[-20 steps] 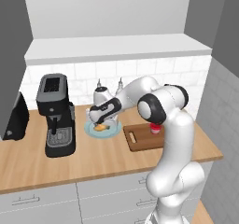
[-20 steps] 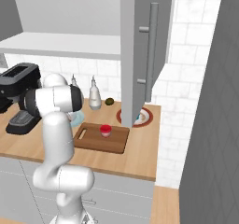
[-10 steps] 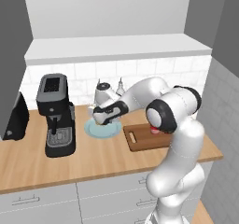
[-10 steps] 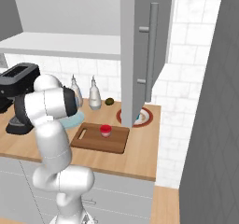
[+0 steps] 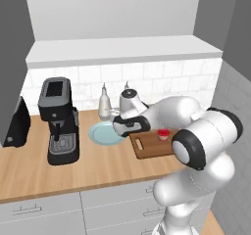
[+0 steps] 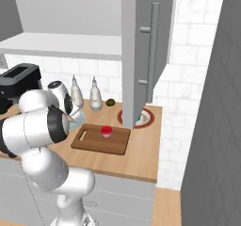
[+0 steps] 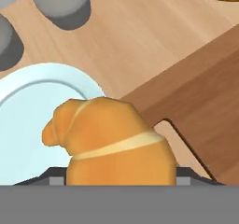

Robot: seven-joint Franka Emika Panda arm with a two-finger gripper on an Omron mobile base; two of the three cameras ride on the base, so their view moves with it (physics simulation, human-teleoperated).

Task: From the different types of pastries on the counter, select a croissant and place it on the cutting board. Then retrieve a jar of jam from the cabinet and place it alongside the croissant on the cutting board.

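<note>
**One croissant in the hand, above the board's handle end**

One golden croissant (image 7: 112, 141) sits clamped in the hand (image 5: 128, 126), which hangs over the table (image 5: 98, 165) just above the gap between the pale blue plate (image 5: 100, 133) and the cutting board (image 5: 152, 148). Seen from the hand's own camera, the pastry covers the fingertips, with the plate's rim to one side of it and the board's slot handle (image 7: 179, 139) to the other. The croissant touches neither plate nor board.

Taking the cutting board as landmark: it lies flat on the table with its slot end toward the blue plate. On the board, near its far edge and away from the slot, stands the small red-topped jar of jam (image 6: 107, 132). Beyond the board's other short end rests a red-rimmed plate (image 6: 148, 119), partly hidden by the open cabinet door (image 6: 143, 55). Behind the board, against the tiled wall, stand two white bottles (image 6: 95, 94) and a small dark round thing (image 6: 110, 102). Farther off past the blue plate is a black coffee machine (image 5: 60, 119).
</note>
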